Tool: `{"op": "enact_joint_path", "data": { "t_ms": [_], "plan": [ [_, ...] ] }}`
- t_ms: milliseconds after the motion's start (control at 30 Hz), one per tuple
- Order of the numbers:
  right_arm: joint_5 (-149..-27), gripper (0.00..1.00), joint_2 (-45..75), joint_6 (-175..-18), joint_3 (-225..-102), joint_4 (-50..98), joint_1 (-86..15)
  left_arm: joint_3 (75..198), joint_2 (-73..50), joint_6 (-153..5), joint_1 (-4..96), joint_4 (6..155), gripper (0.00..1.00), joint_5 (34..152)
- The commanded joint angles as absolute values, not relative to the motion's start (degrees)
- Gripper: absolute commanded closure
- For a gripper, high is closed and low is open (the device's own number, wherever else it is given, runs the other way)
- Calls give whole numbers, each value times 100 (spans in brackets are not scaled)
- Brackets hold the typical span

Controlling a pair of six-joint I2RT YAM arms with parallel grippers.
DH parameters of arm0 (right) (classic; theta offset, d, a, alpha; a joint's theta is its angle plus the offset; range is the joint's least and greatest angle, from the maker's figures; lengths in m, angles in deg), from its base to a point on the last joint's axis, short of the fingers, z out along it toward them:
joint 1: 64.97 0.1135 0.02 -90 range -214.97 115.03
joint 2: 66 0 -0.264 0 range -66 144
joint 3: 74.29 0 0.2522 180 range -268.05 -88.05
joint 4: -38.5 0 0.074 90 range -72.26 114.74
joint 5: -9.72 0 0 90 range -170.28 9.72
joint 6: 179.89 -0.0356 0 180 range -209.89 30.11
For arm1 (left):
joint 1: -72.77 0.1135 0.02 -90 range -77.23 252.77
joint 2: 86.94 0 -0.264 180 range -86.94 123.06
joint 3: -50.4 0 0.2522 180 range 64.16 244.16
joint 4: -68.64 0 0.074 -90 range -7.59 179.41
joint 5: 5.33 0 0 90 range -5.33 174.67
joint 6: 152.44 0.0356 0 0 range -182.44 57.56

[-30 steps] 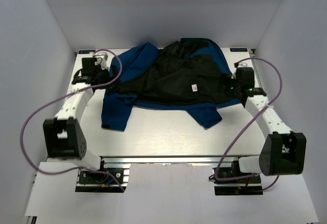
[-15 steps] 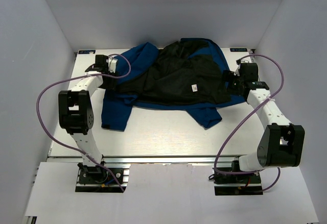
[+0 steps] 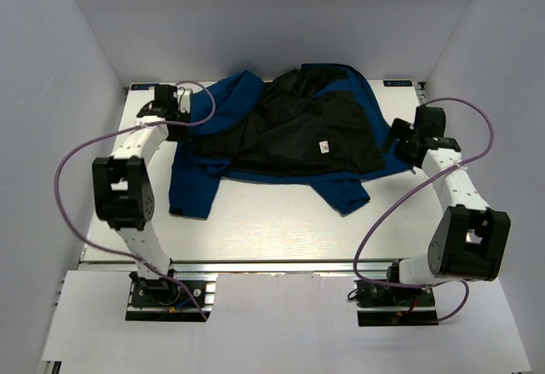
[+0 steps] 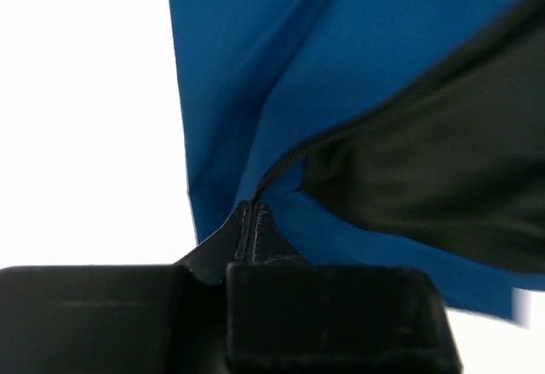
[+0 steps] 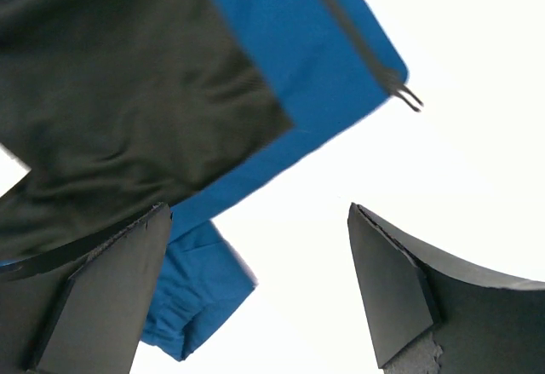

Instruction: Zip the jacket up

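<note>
I see the jacket lying open, black lining up, toward twelve o'clock on the table, my left gripper pinched tight on its zipper corner at ten o'clock, my right gripper spread wide near its edge at two o'clock.

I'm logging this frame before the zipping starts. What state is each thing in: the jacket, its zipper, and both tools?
jacket: spread open, black lining facing up.
zipper: undone, its two halves apart.
left tool: shut, pinching the jacket at its zipper edge.
right tool: open, holding nothing.
</note>
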State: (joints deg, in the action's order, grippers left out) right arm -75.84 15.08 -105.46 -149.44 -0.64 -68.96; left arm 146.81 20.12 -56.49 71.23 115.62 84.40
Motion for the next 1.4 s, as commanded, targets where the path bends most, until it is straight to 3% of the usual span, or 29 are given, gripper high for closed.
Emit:
{"op": "enact_joint_path", "data": {
  "t_ms": [0,200,367,400,433,500,533,600,733,767,867,1267,1367],
  "plan": [
    [-6992,11,1390,-10948,-14984,-347,-7129,14793,598,-6392,6683,11361,100,9266],
    [-6974,11,1530,-11002,-15045,-400,-7420,14310,-283,-7069,4460,11894,100,8344],
    [-7149,11,1574,-10949,-15011,-339,-7587,13721,-572,-7957,3560,12783,100,7275],
    [-7306,11,1574,-10932,-14984,-295,-7596,13676,-617,-8071,3551,12924,92,6706],
    [-7395,11,1600,-10923,-14975,-260,-7596,13693,-643,-8168,3550,12951,78,6370],
    [-7640,11,1627,-10888,-14993,-233,-7596,13912,-547,-8151,3568,13082,20,5529],
    [-7694,11,1653,-10853,-15019,-242,-7596,14087,-495,-8056,3612,13075,2,5245],
    [-7686,11,1653,-10808,-15011,-250,-7596,14098,-354,-7880,4152,12787,2,4909],
    [-7641,11,1645,-10808,-14931,-145,-7596,13853,-82,-7222,5754,12039,2,6214],
    [-7703,11,1662,-10800,-14931,-128,-7596,13634,-46,-6976,5930,11263,2,6322],
    [-7914,11,1802,-10756,-15001,-127,-7596,12896,164,-5543,5985,9951,2,6927],
    [-7475,11,1970,-10676,-15090,-321,-7596,13913,1736,-4487,6468,10051,2,7175],
    [-7466,11,1917,-10703,-15037,-321,-7596,14281,2062,-4434,6556,10305,7,7210]
  ]
}}
